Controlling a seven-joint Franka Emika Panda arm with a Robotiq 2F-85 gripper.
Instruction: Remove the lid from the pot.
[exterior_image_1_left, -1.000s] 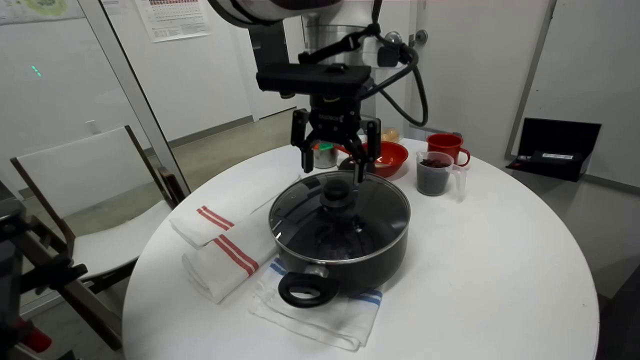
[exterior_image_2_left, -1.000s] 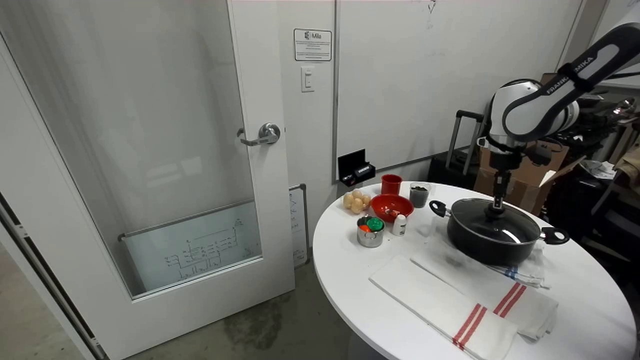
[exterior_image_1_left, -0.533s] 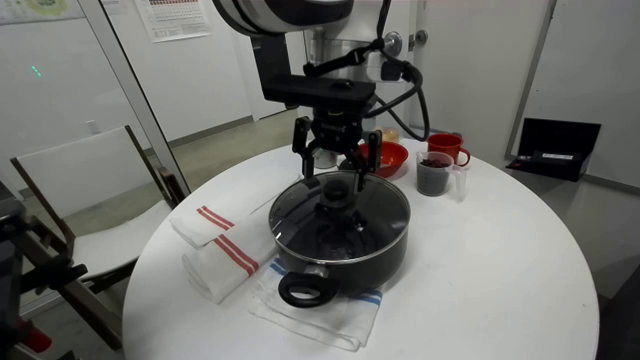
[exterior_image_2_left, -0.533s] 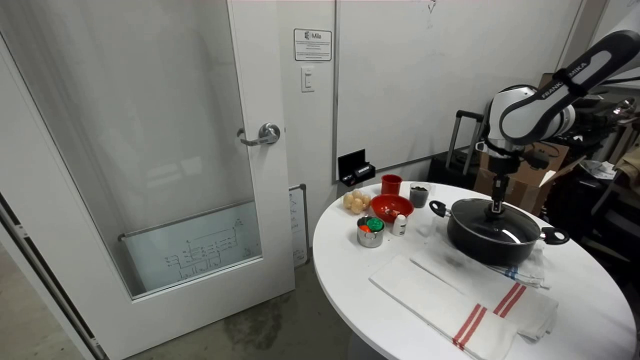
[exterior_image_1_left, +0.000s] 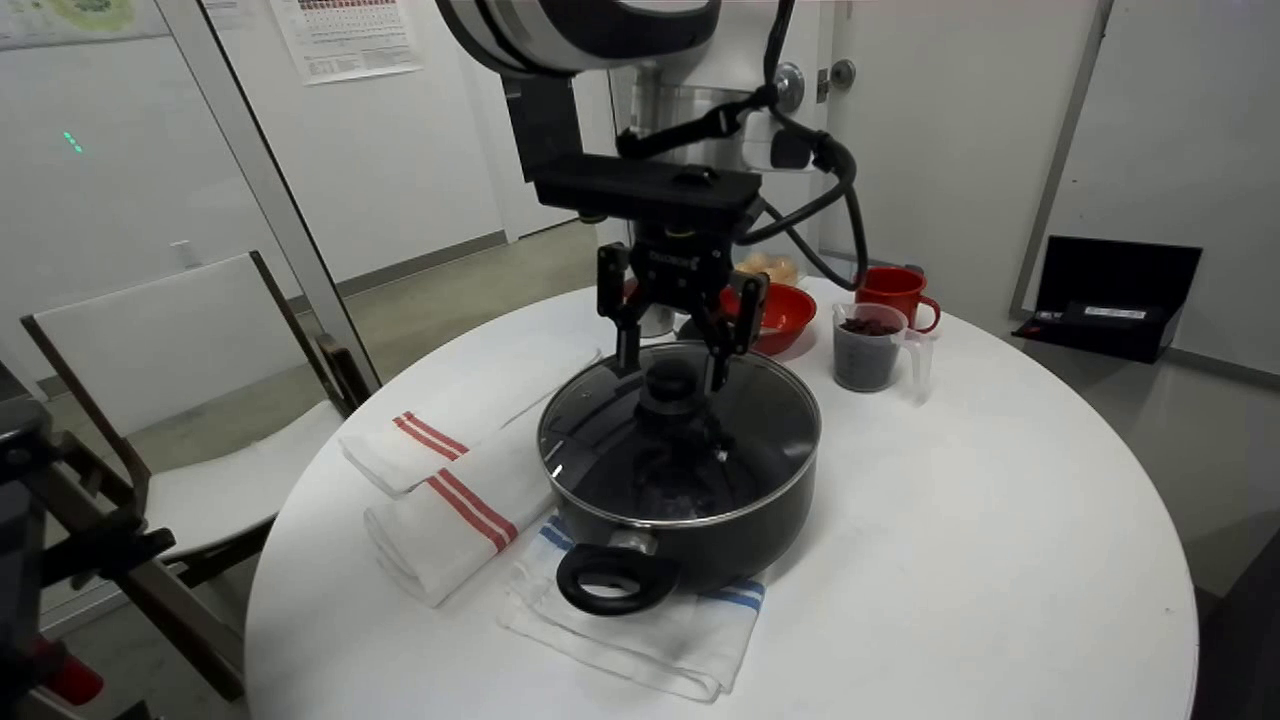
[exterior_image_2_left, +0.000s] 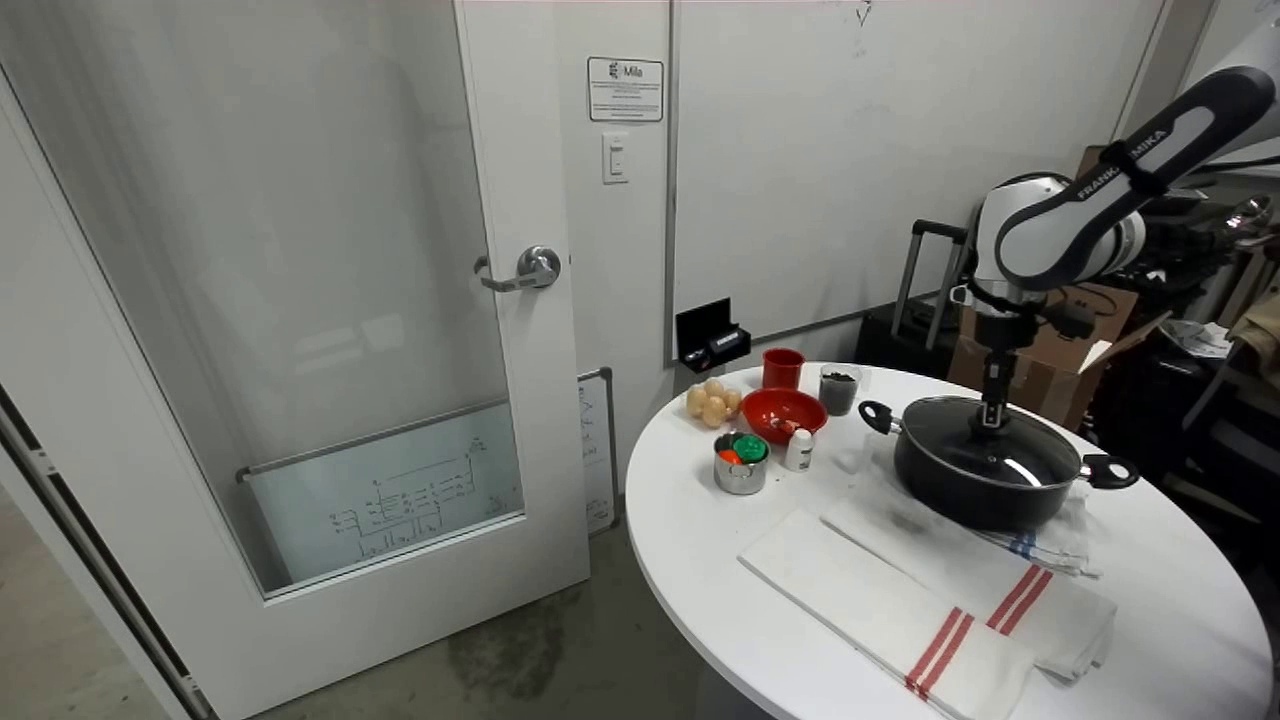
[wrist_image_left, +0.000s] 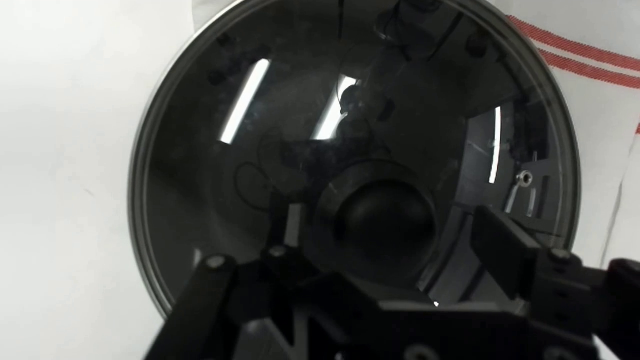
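Observation:
The lid, round dark-looking glass with a metal rim (exterior_image_1_left: 610, 455) (exterior_image_2_left: 945, 440), sits on the black pot (exterior_image_1_left: 760, 540) (exterior_image_2_left: 960, 505). The lid (wrist_image_left: 405, 125) fills much of the wrist view and hides the pot's inside. Its black centre knob (exterior_image_1_left: 672, 385) also shows in the wrist view (wrist_image_left: 385, 225). My gripper (exterior_image_1_left: 671, 374) (exterior_image_2_left: 992, 418) points straight down over the knob. In the wrist view the gripper (wrist_image_left: 388, 217) is open, one finger on each side of the knob. A gap shows between the knob and the right finger; the left finger is closer. I cannot tell whether it touches.
Red-striped towels (exterior_image_1_left: 450, 520) (exterior_image_2_left: 890, 610) lie beside the pot, and a blue-striped towel (exterior_image_1_left: 640, 640) lies under it. A red bowl (exterior_image_2_left: 785, 415), red mug (exterior_image_2_left: 782, 368), measuring cup (exterior_image_1_left: 866, 355), metal cup (exterior_image_2_left: 740, 475) and white bottle (exterior_image_2_left: 799, 450) stand behind on the round table (exterior_image_1_left: 980, 560).
My gripper has moved down to the level of the knob. Its fingers are a little closer together. The lid and pot have not moved.

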